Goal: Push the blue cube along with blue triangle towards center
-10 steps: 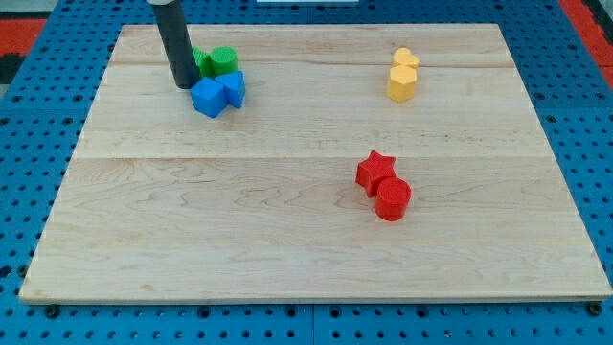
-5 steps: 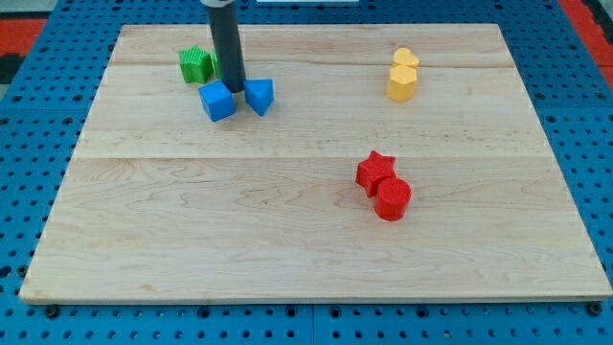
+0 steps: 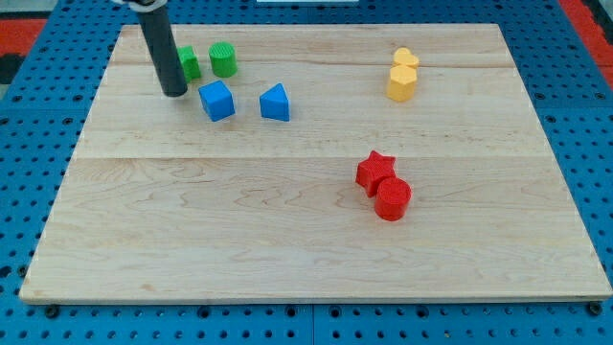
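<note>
The blue cube (image 3: pixel 217 100) sits in the upper left part of the wooden board (image 3: pixel 287 220). The blue triangle (image 3: pixel 275 103) lies a short gap to its right, apart from it. My tip (image 3: pixel 174 92) rests on the board just left of the blue cube, not touching it, with the dark rod rising toward the view's top.
Two green blocks stand near the top left: one (image 3: pixel 190 63) partly hidden behind the rod, and a green cylinder (image 3: pixel 223 59). Two yellow blocks (image 3: pixel 402 77) sit together at the upper right. A red star (image 3: pixel 375 171) and red cylinder (image 3: pixel 393 199) touch right of centre.
My tip moved from between the two blue blocks to the left of the cube. The blue triangle has shifted right, widening the gap. The green cylinder shows again.
</note>
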